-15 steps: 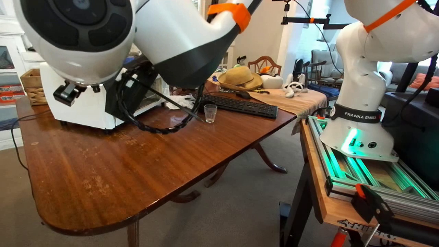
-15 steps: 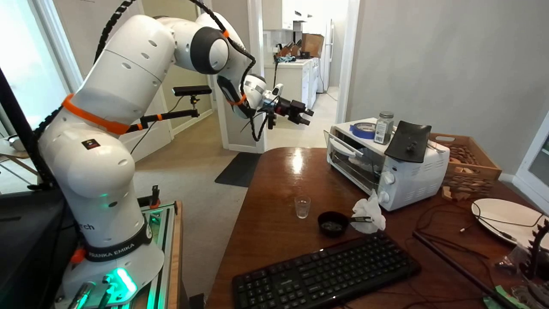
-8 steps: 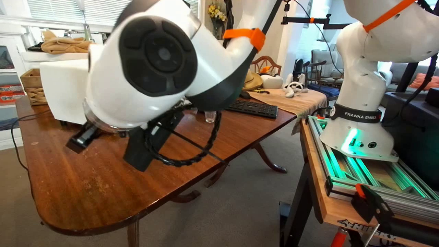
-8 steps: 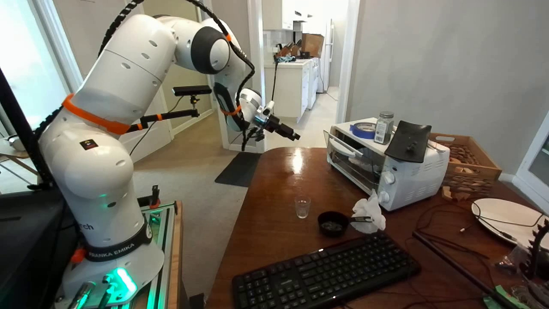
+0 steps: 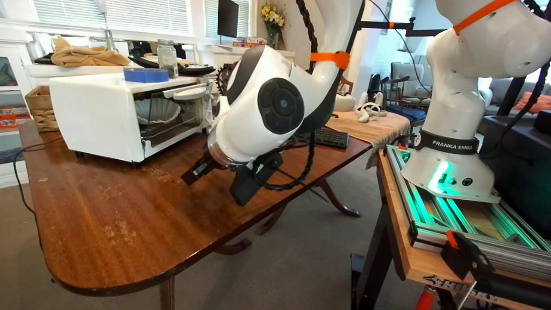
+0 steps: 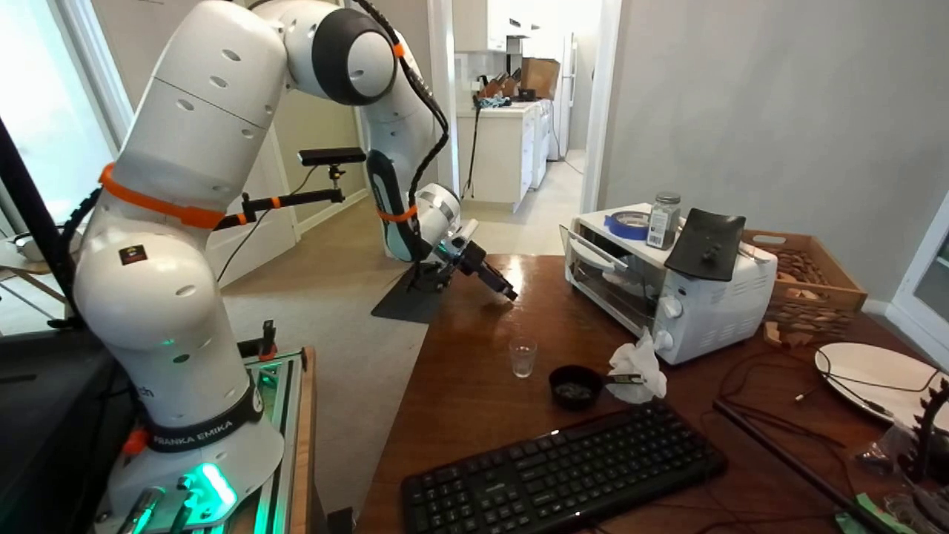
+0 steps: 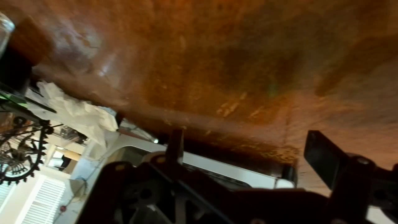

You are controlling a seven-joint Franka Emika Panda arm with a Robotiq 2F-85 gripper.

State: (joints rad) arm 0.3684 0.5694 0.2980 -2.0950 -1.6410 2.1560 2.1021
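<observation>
The pincer (image 7: 245,141) stands wide open above the tabletop (image 6: 460,386), with nothing between its fingers (image 7: 321,155). Nearest to it are a white oven (image 6: 726,311) and a small clear glass (image 6: 523,357). In an exterior view the oven sits to the right, its door ajar, and the glass stands upright on the near side, apart from the pincer.

Nearer than the glass come a black bowl (image 6: 574,403), a crumpled white tissue (image 6: 637,371) touching or just beside it, and a black keyboard (image 6: 563,475) across the near part. On top of the oven are a roll of blue tape (image 6: 626,232), an upright jar (image 6: 663,222) and a dark tray (image 6: 712,226), tilted. A basket (image 6: 815,319) stands right of the oven, and a white plate (image 6: 875,360) lies farther right.

In an exterior view the arm (image 5: 245,129) hides the glass and the bowl, yet a fluted dish (image 5: 157,110) shows plainly inside the oven, with yellow flowers (image 5: 273,17) far behind. The wrist view alone makes the gap between the fingers plain. A spiky black ring (image 7: 25,152) shows at its left, where both exterior views give only part of it.
</observation>
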